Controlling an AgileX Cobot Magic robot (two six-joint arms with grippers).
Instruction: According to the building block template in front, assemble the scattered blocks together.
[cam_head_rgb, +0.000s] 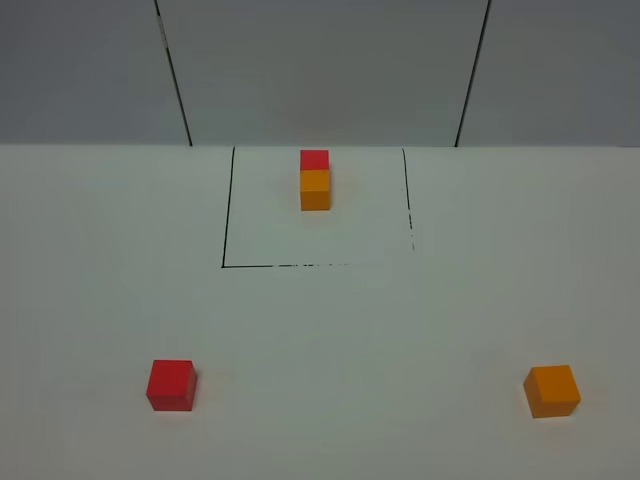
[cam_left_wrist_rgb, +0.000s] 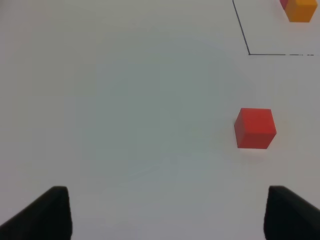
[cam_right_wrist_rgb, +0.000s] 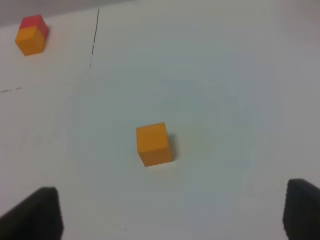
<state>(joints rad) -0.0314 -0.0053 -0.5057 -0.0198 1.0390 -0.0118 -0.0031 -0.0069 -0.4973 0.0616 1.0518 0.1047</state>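
The building block template (cam_head_rgb: 315, 180) stands at the back of the white table, a red cube behind an orange one, joined. Of the scattered blocks, the red cube (cam_head_rgb: 171, 385) lies alone at the front left and the orange cube (cam_head_rgb: 552, 391) at the front right. My left gripper (cam_left_wrist_rgb: 167, 210) is open and empty, with the red cube (cam_left_wrist_rgb: 255, 128) ahead of it, nearer one finger. My right gripper (cam_right_wrist_rgb: 175, 200) is open and empty too, with the orange cube (cam_right_wrist_rgb: 155, 144) ahead between its fingers. Neither arm shows in the high view.
A black outlined square (cam_head_rgb: 223, 210) is drawn on the table around the template. The template also shows at the far edge of both wrist views (cam_left_wrist_rgb: 299, 9) (cam_right_wrist_rgb: 31, 35). A grey panelled wall (cam_head_rgb: 320, 70) closes off the back.
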